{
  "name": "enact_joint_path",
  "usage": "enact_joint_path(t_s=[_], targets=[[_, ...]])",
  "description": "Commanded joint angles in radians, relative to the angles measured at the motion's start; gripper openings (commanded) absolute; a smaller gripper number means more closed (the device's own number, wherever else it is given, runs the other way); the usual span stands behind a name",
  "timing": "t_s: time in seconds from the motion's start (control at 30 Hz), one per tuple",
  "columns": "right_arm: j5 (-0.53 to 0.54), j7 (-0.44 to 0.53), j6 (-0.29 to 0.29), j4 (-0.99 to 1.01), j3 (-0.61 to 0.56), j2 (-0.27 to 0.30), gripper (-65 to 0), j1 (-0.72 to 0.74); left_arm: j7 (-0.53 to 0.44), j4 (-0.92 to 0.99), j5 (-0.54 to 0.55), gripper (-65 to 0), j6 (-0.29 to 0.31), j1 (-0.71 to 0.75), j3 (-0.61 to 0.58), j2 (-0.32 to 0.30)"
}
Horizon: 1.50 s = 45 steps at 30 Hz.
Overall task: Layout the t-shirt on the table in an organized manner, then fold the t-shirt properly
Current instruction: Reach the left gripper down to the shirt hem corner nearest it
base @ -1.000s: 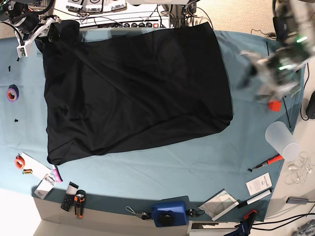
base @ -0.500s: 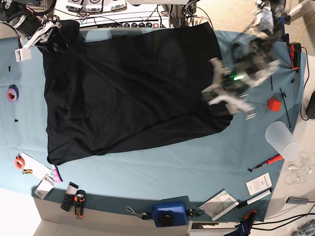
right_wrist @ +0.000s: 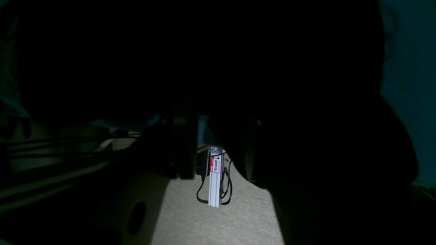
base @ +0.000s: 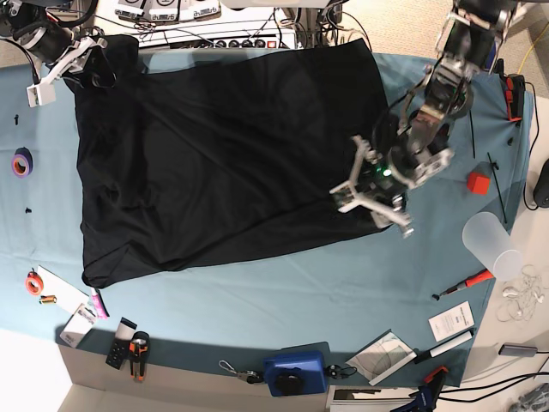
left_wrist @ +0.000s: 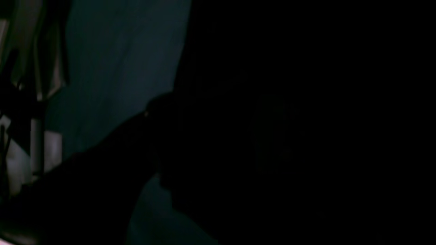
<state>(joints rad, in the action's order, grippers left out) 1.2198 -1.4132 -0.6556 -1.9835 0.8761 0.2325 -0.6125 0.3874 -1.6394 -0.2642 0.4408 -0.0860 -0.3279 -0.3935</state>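
Base view shows the t-shirt (base: 232, 154) spread plain-black side up over the middle and far part of the table (base: 283, 283), its near edge running slantwise and one corner bunched at the near left. What has changed within the last second is the left arm: it was out over the table's right edge, beside the small red block (base: 478, 182), and it has swung in so that the left gripper (base: 371, 196) now hangs over the shirt's near right corner. Its white fingers (base: 347, 194) look spread apart with nothing between them, though the view is from above and a little soft. The left wrist view is almost black — dark cloth against a strip of teal — which fits a camera close over the shirt's edge.

The right gripper (base: 64, 60) sits at the far left corner of the shirt, as it did a second ago; dark cloth is bunched right at it, but I cannot tell whether its pincer is apart or clamped on the fabric. The right wrist view is too dark to help.

My reading: the layout is not finished, and the left arm is placing itself to take that corner and pull the cloth square.
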Motion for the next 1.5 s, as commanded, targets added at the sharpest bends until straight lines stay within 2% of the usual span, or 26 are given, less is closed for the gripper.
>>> enact_joint_path(t_s=[0.0, 0.07, 0.13, 0.23, 0.33, 0.37, 0.4, 0.5, 0.57, 0.7, 0.77, 0.9, 1.07, 1.1, 1.2, 1.23, 1.3, 1.33, 1.4, 1.47], targets=[[0.017, 0.017, -0.006, -0.014, 0.01, 0.014, -43.1, -0.005, -0.014, 0.0, 0.002, -29.6, -0.011, -0.029, -0.003, -0.005], [0.018, 0.017, -0.006, -0.014, 0.01, 0.014, -43.1, -0.005, -0.015, 0.034, 0.002, -29.8, -0.013, -0.045, -0.011, -0.005], [0.018, 0.017, -0.006, -0.014, 0.01, 0.014, -43.1, -0.005, -0.014, 0.073, 0.003, -34.0, -0.039, -0.061, -0.011, 0.0], [0.018, 0.017, -0.007, -0.014, 0.01, 0.014, -43.1, -0.002, -0.014, 0.108, 0.027, -46.4, -0.08, -0.087, -0.011, 0.0], [0.018, 0.017, -0.032, -0.014, 0.01, 0.014, -43.1, -0.002, -0.014, 0.111, 0.08, -64.0, -0.086, -0.114, -0.011, 0.0], [0.018, 0.017, -0.034, -0.014, 0.01, 0.014, -43.1, -0.002, -0.015, 0.111, 0.099, -65.0, -0.098, -0.122, -0.011, 0.0], [0.018, 0.017, -0.034, -0.014, 0.01, 0.014, -43.1, -0.002, -0.014, 0.111, 0.113, -65.0, -0.125, -0.131, -0.011, 0.0], [0.018, 0.017, -0.034, -0.014, 0.01, 0.014, -43.1, -0.002, -0.014, 0.116, 0.128, -65.0, -0.257, -0.165, -0.011, 0.0], [0.018, 0.017, -0.034, -0.014, 0.01, 0.014, -43.1, -0.002, -0.014, 0.136, 0.143, -65.0, -0.302, -0.199, -0.011, 0.0], [0.018, 0.017, -0.034, -0.014, 0.01, 0.014, -43.1, 0.0, -0.026, 0.264, 0.182, -65.0, -0.277, -0.291, -0.011, 0.007], [0.018, 0.017, -0.034, -0.014, 0.01, 0.014, -43.1, 0.003, -0.077, 0.363, 0.183, -65.0, -0.259, -0.344, -0.011, 0.017], [0.018, 0.017, -0.034, -0.014, 0.01, 0.014, -43.1, 0.027, -0.172, 0.555, 0.183, -65.0, -0.261, -0.453, -0.011, 0.043], [0.017, 0.017, -0.036, -0.014, 0.01, 0.014, -43.1, 0.068, -0.183, 0.743, 0.183, -65.0, -0.256, -0.582, -0.011, 0.066], [0.018, 0.017, -0.036, -0.014, 0.01, 0.014, -43.1, 0.076, -0.201, 0.773, 0.184, -65.0, -0.247, -0.601, -0.011, 0.067], [0.018, 0.017, -0.036, -0.014, 0.01, 0.014, -43.1, 0.101, -0.282, 0.83, 0.183, -65.0, -0.156, -0.64, -0.011, 0.064], [0.018, 0.017, -0.036, -0.014, 0.01, 0.014, -43.1, 0.107, -0.31, 0.836, 0.183, -61.2, -0.131, -0.645, -0.011, 0.064], [0.018, 0.017, -0.036, -0.014, 0.01, 0.014, -43.1, 0.114, -0.354, 0.837, 0.183, -44.1, -0.122, -0.644, -0.011, 0.064], [0.018, 0.017, -0.036, -0.014, 0.01, 0.014, -43.1, 0.114, -0.37, 0.837, 0.183, -37.6, -0.131, -0.644, -0.011, 0.064], [0.018, 0.017, -0.035, -0.014, 0.01, 0.014, -43.1, 0.114, -0.387, 0.837, 0.183, -32.2, -0.198, -0.645, -0.011, 0.067], [0.018, 0.017, -0.036, -0.014, 0.01, 0.014, -43.1, 0.114, -0.389, 0.837, 0.183, -31.9, -0.275, -0.645, -0.011, 0.066]])
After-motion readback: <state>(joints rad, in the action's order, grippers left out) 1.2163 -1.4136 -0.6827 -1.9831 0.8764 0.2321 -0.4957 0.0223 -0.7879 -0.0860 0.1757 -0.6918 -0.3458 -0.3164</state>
